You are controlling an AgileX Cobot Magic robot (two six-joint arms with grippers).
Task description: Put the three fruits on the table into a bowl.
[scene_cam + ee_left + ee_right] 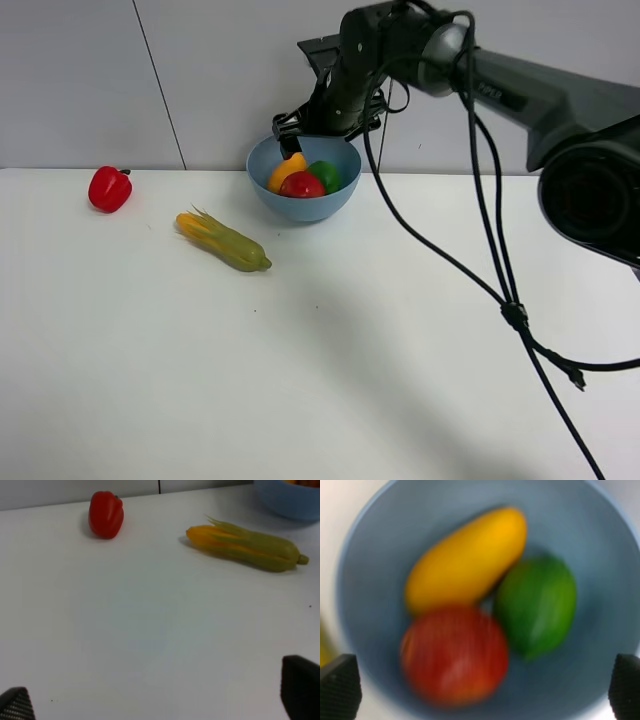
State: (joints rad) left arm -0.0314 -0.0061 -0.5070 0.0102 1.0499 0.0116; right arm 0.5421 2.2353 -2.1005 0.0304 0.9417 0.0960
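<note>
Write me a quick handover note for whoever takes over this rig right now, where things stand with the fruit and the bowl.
Right end effector: open, empty, above the bowl.
Left end effector: open, empty, over bare table.
Mango, pomegranate and lime all lie in the bowl.
Bell pepper and husked vegetable sit on the table; neither belongs in the bowl.
Left: probably just pull the right arm clear.

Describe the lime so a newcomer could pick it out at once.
Find the light-blue bowl at the back of the white table, under the right arm. Three fruits lie in it: the lime sits on the right, beside the orange-yellow mango and red pomegranate. It is the only green one.
</note>
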